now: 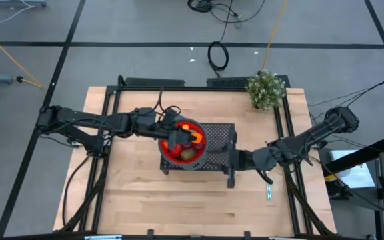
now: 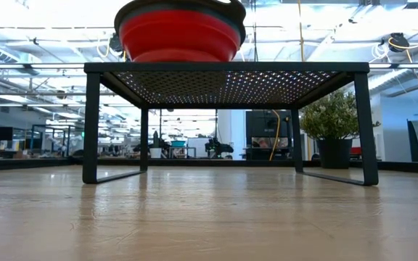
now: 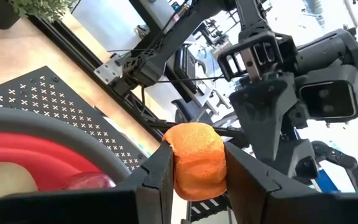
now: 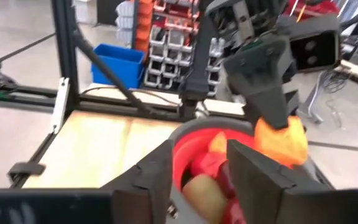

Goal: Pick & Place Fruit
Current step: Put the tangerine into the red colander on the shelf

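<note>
High view: the left gripper (image 1: 179, 138) is hovering over the red bowl (image 1: 167, 152) on the black rack (image 1: 220, 133), while the right gripper (image 1: 233, 162) is moving at the rack's right edge, so the left is nearer the fruit.

Low view: the bowl (image 2: 178, 35) is showing, sitting on the rack (image 2: 227, 69) above the counter (image 2: 209, 217).

Left wrist view: its jaws are clenching 1 orange ball (image 3: 196, 160), lifted clear of the bowl.

Right wrist view: its own jaws are standing parted and empty, pointing at the bowl (image 4: 194, 146); the ball (image 4: 283, 141) is hanging above the rim, beyond them.
</note>
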You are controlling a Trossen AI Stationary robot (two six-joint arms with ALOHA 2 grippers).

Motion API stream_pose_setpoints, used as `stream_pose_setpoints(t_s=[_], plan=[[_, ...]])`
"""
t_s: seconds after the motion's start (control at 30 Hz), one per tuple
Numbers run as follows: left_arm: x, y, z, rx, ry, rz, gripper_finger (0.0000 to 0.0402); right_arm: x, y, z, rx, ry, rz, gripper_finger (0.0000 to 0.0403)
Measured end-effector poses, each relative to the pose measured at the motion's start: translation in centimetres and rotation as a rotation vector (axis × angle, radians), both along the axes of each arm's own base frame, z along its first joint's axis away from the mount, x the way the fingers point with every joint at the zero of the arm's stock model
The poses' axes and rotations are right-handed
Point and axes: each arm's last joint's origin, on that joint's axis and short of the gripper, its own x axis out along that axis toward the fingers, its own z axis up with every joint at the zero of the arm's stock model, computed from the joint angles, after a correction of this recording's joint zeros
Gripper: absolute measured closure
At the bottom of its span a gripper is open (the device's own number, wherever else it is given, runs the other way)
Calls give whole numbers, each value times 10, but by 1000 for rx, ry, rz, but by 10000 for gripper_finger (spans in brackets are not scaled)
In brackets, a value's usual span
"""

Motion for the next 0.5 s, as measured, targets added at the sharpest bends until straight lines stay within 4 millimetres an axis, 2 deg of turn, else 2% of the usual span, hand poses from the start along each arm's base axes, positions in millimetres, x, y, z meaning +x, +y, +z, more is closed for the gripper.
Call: stream_pose_setpoints(t_s=[0.3,0.5], plan=[[0,-1,0,-16,0,-20,291,-14,12,-2,-20,64,56,346],[0,-3,1,-18,-6,-27,291,-22,12,-5,-49,128,83,399]])
